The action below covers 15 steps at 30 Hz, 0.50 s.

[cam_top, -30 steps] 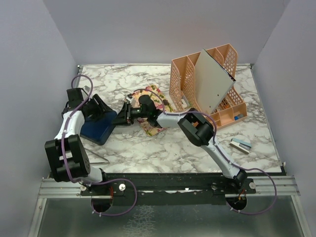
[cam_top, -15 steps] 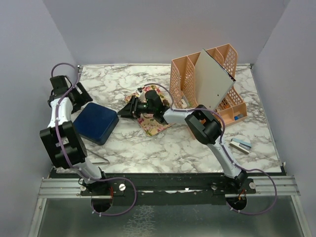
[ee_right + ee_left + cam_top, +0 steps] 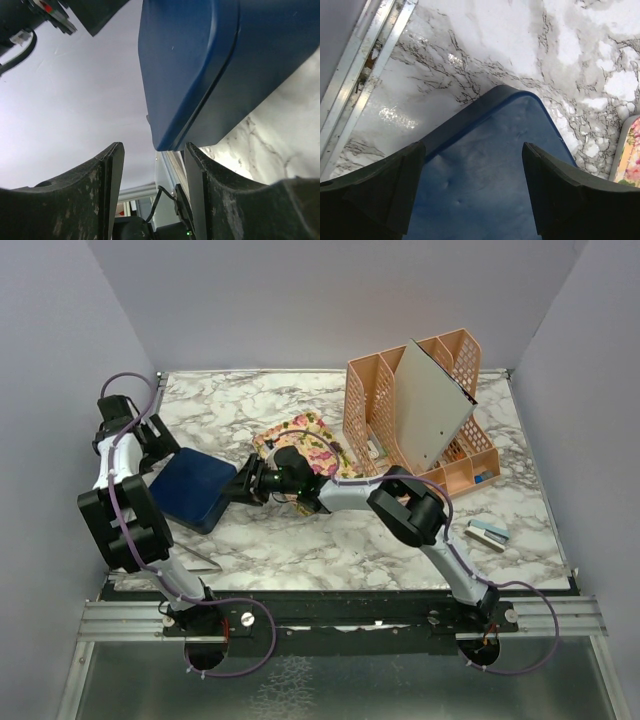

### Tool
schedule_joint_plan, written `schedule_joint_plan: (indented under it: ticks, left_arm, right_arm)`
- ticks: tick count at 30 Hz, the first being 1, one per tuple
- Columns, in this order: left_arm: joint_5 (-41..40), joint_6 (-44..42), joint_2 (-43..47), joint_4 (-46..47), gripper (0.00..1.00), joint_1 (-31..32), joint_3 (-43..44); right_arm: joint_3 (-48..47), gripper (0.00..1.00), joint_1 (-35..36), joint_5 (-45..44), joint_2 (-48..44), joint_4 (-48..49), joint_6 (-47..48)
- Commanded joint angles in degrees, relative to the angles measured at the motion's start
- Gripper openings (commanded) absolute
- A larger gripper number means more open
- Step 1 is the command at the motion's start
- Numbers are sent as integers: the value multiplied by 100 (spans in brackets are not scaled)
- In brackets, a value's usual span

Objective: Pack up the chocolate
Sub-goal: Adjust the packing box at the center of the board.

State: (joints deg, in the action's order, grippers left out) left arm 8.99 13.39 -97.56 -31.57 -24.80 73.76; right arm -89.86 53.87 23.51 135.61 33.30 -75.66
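Chocolate unseen; smooth round-cornered navy box [image 3: 190, 488] on veined marble [image 3: 330, 550]; left tool [image 3: 472, 147], right tool [image 3: 154, 147] both apart.

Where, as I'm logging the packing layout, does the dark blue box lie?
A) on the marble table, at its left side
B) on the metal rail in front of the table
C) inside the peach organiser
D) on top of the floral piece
A: the top view shows the dark blue box lying closed on the marble table, at its left side.
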Motion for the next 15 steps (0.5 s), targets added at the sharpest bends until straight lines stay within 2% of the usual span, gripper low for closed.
schedule_joint_plan:
  ticks: [1,5,15]
  left_arm:
    - [-511,-191,-100,-196,87,-54,322]
    - [-675,-278,-313,-296,88,-58,465]
    - [-463,-354,-601,-451,87,-94,581]
  right_arm:
    - [-208,56,167,-669,45,-96,-431]
    - [-339,56,245,-1013,163,-279,-659]
    - [-715,55,247,-1328,387,-766,-827]
